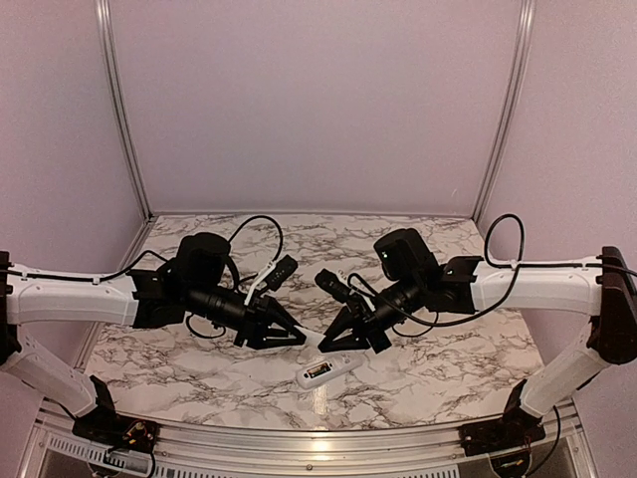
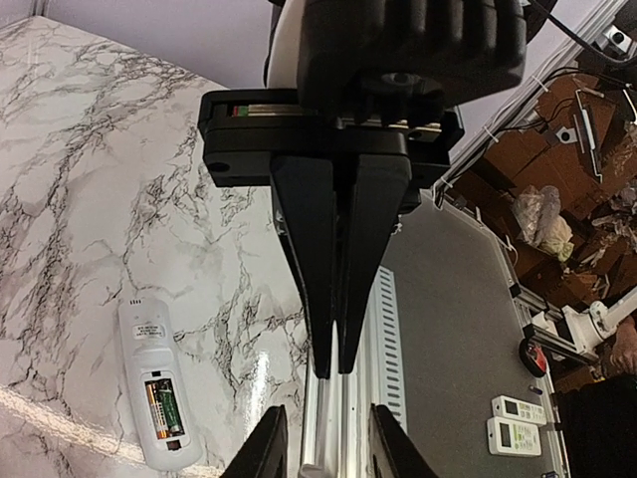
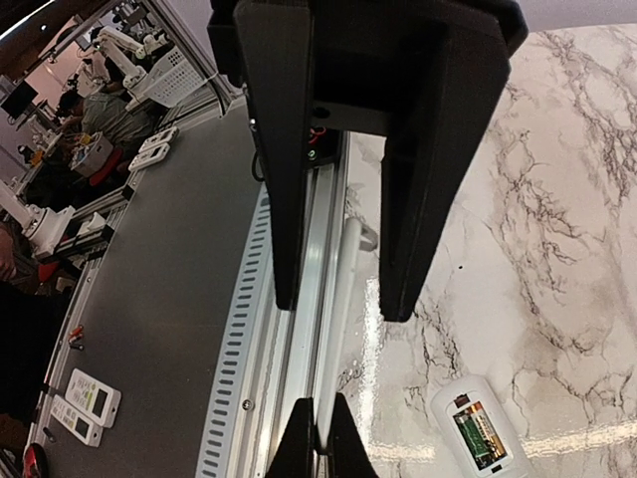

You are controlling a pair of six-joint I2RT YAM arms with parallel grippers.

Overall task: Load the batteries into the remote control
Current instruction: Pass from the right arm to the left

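The batteries lie in the open slot in the back of the remote. The remote lies back up on the marble bench, near the front edge, between my two arms. Both claws are well above it, and neither one touches it. My left claw has its fingers apart and holds nothing. My right claw has its fingers pressed together and holds the thin white battery cover. The two claws point at each other, tip near tip. Past the edge of the bench, two more white remotes lie side by side on a grey top.
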